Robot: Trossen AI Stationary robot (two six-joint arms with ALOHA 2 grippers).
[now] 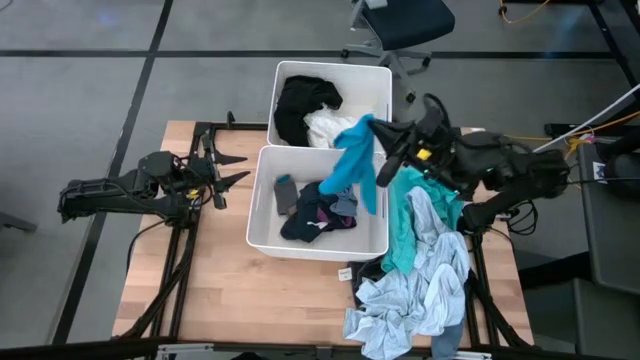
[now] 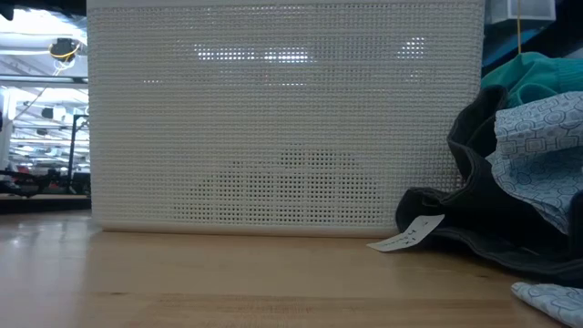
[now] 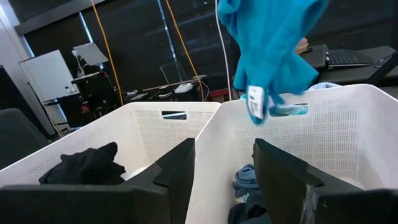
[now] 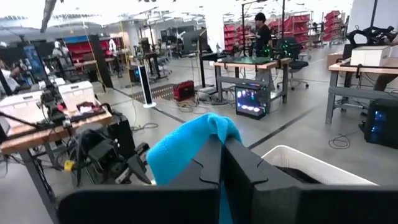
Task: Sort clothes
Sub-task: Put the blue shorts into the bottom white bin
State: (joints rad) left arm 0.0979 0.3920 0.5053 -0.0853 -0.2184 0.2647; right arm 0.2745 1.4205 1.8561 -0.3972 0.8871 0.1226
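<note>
Right gripper [image 1: 385, 140] clamped on a bright blue garment [image 1: 355, 165], pinching it at its top edge; fingers pressed together on the cloth in the right wrist view. The cloth hangs down from the pinch, over the rim between the far bin [image 1: 375, 75] and near bin [image 1: 262, 205], lower end dangling above the near bin's dark socks and small pieces [image 1: 315, 212]. Soft, light, floppy; likely drapes and swings, no stiffness, a pinch on any bunched fold should hold it, but a thin edge could slip. Far bin holds a black garment [image 1: 305, 100] and a white one [image 1: 328, 128]. Unsorted pile [image 1: 420, 270] of teal and light blue clothes lies just right of the near bin, under the right arm. Left gripper [image 1: 228, 170] waits near the left of the bins, fingers apart, holding nothing; blue garment hangs well ahead of it
</note>
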